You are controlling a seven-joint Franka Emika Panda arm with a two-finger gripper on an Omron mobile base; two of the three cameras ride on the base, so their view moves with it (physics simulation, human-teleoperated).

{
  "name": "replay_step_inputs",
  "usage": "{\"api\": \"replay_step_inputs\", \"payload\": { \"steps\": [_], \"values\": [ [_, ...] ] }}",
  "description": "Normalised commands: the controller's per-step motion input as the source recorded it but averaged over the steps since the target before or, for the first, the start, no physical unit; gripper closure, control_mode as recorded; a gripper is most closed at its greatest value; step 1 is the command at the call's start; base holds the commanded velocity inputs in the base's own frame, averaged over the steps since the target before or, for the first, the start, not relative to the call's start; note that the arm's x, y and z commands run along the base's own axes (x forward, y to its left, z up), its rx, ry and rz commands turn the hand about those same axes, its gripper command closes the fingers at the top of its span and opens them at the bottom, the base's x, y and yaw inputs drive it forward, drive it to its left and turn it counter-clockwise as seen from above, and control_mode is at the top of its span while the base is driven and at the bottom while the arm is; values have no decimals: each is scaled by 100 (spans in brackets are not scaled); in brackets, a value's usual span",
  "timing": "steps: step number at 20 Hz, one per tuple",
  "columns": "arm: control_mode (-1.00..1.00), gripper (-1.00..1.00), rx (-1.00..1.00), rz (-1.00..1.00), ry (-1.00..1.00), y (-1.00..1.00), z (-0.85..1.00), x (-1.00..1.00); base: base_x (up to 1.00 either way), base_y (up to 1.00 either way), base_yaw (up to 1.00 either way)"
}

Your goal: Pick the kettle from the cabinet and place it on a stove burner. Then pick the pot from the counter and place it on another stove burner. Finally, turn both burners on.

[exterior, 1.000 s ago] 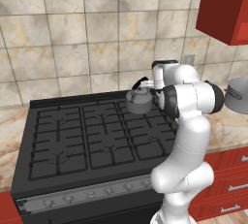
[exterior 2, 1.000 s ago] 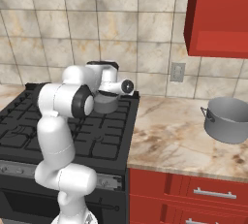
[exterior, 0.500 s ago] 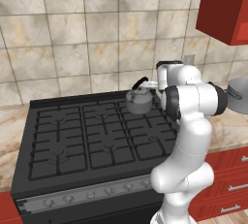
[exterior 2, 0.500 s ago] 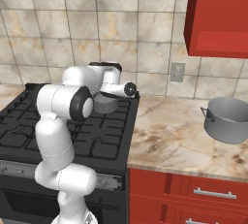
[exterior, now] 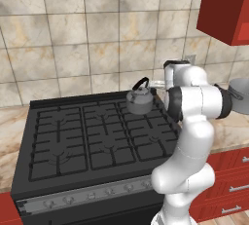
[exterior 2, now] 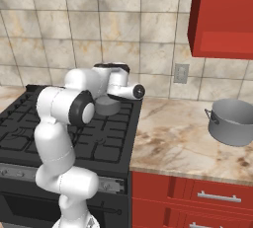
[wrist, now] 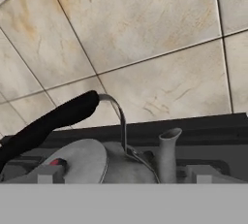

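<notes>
The grey kettle (exterior: 140, 101) with its black arched handle stands on the back right burner (exterior: 146, 117) of the black stove, and my arm partly hides the kettle (exterior 2: 107, 106) in the right base view. The hand view looks low across the kettle's lid (wrist: 80, 160), handle (wrist: 53, 119) and spout (wrist: 167, 150). My gripper (wrist: 123, 175) is open just to the right of the kettle, its fingertips (wrist: 48, 173) wide apart and holding nothing. The pot (exterior 2: 232, 121) sits on the marble counter (exterior 2: 173, 143) to the right. The red cabinet (exterior 2: 222, 15) hangs above it.
The tiled wall (exterior: 97, 39) rises right behind the stove. The other grates (exterior: 87, 141) are bare, and a silver knob panel (exterior: 97, 195) runs along the stove front. Red drawers (exterior 2: 197, 197) sit under the counter, and a wall outlet (exterior 2: 181, 73) is above it.
My hand has drawn a little to the right, away from the kettle, which stays on the back right burner. The jaws stay open.
</notes>
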Motion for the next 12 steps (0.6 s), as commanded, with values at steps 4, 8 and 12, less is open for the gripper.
{"api": "replay_step_inputs", "payload": {
  "steps": [4, 8, 12],
  "values": [
    [-100, -100, 0, 0, 0, -6, 50, -17, 0, 0, 0],
    [-100, -100, 0, 0, 0, -4, 50, -29, 0, 0, 0],
    [-100, -100, 0, 0, 0, -1, 48, -38, 0, 0, 0]
  ]
}}
